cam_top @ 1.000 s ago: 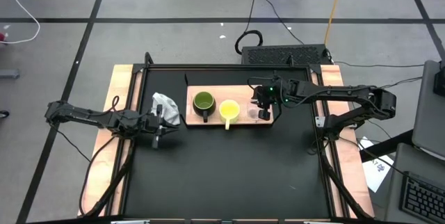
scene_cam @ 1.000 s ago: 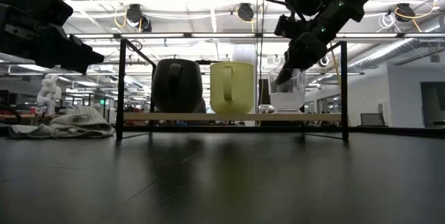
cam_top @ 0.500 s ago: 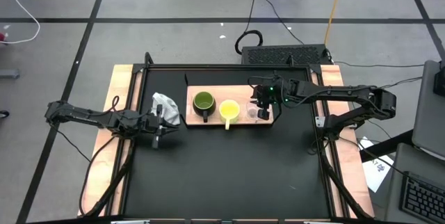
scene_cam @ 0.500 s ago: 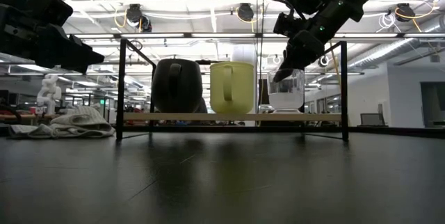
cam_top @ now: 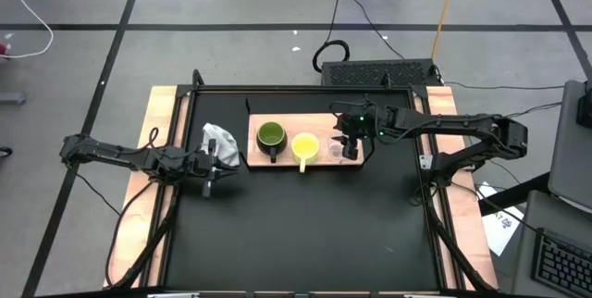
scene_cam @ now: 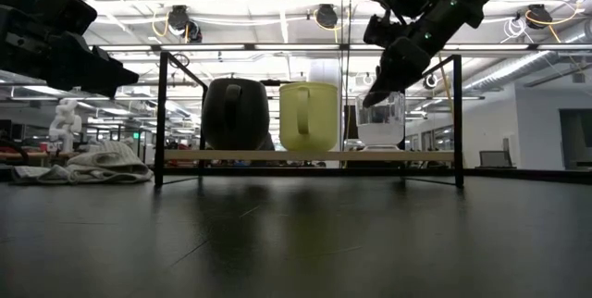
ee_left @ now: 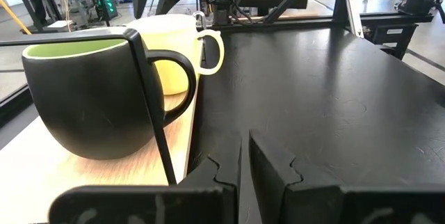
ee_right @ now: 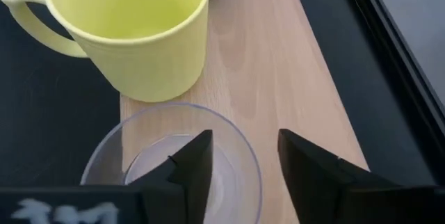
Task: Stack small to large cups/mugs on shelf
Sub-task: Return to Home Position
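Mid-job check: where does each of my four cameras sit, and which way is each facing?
High: above the table, looking straight down; left gripper near the cloth, right gripper over the shelf.
Low: at table height, facing the shelf side-on; both grippers come in from above.
Left wrist: behind its own shut fingers, facing the green mug.
Right wrist: over its own open fingers, looking down into the glass cup.
Shared: both wrist views show the yellow mug.

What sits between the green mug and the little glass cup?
The yellow mug stands between the green mug and the glass cup on the shelf, seen in the high view.
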Available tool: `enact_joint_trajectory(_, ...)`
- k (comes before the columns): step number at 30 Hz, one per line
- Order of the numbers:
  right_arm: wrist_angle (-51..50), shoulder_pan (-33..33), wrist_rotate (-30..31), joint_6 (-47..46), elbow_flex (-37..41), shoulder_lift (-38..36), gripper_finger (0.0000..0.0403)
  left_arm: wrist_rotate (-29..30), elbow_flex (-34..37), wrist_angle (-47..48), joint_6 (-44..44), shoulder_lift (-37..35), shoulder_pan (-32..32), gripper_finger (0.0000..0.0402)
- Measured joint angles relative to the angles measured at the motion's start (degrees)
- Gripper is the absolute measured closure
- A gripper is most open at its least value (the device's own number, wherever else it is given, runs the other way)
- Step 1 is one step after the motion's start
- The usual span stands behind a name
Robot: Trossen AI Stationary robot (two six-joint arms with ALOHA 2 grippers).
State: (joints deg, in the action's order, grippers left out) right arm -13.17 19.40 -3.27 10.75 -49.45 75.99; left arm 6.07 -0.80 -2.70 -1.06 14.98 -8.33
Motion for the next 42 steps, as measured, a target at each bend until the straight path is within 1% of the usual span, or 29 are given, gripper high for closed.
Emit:
enact_joint_trajectory(3,0.54,0.00,0.00,-0.03,-0.02,-1.36,0.0229,0.00,0.00,0.01,-0.07,0.00,0.01,0.0369)
enact_joint_trajectory(6,0.48,0.00,0.00,-0.21,-0.07,-3.56,0.0223,0.01,0.00,0.03,-0.16,0.00,0.01,0.0369)
enact_joint_trajectory(12,0.34,-0.17,0.00,-2.44,-0.09,-10.18,0.0229,0.00,0.00,0.82,-0.13,0.00,0.01,0.0369)
enact_joint_trajectory(16,-2.00,-1.64,0.00,-3.61,-0.09,-15.56,0.0240,0.02,0.00,0.92,-0.19,0.00,-0.01,0.0369)
enact_joint_trajectory(20,-5.94,-3.64,0.00,-3.57,-0.09,-21.79,0.0266,0.00,0.00,0.92,-3.01,0.00,-0.01,0.0372)
enact_joint_trajectory(22,-8.20,-4.84,0.02,-3.57,-0.09,-25.16,0.0288,-0.05,0.00,1.05,-4.50,0.00,-0.01,0.0387)
enact_joint_trajectory(23,-9.39,-5.46,0.00,-3.59,-0.09,-26.69,0.0302,-0.39,-0.02,1.07,-4.83,0.00,-0.01,0.0394)
enact_joint_trajectory(26,-13.10,-7.62,0.00,-4.71,-0.09,-30.98,0.0350,-3.34,-0.02,1.32,-5.39,0.00,-0.04,0.0398)
enact_joint_trajectory(28,-15.11,-9.28,0.01,-5.05,-0.08,-33.27,0.0385,-3.61,-0.02,1.01,-5.51,0.00,-0.05,0.0399)
enact_joint_trajectory(29,-15.96,-10.15,0.05,-4.91,-0.09,-34.10,0.0393,-3.12,-0.02,0.74,-5.53,0.00,-0.05,0.0399)
enact_joint_trajectory(31,-16.85,-11.93,0.24,-5.48,-0.07,-35.68,0.0396,-1.89,-0.02,-0.04,-5.92,0.00,-0.01,0.0400)
enact_joint_trajectory(34,-16.58,-14.17,0.28,-5.55,1.00,-37.88,0.0401,-1.60,-0.02,-1.12,-6.55,0.00,-0.01,0.0400)
enact_joint_trajectory(37,-15.26,-15.48,0.34,-5.20,3.86,-40.28,0.0401,-1.42,-0.02,-1.29,-6.87,0.00,-0.01,0.0400)
enact_joint_trajectory(42,-12.52,-15.78,0.44,-4.19,9.78,-45.94,0.0402,-0.81,-0.02,-1.22,-8.33,0.00,-0.01,0.0401)
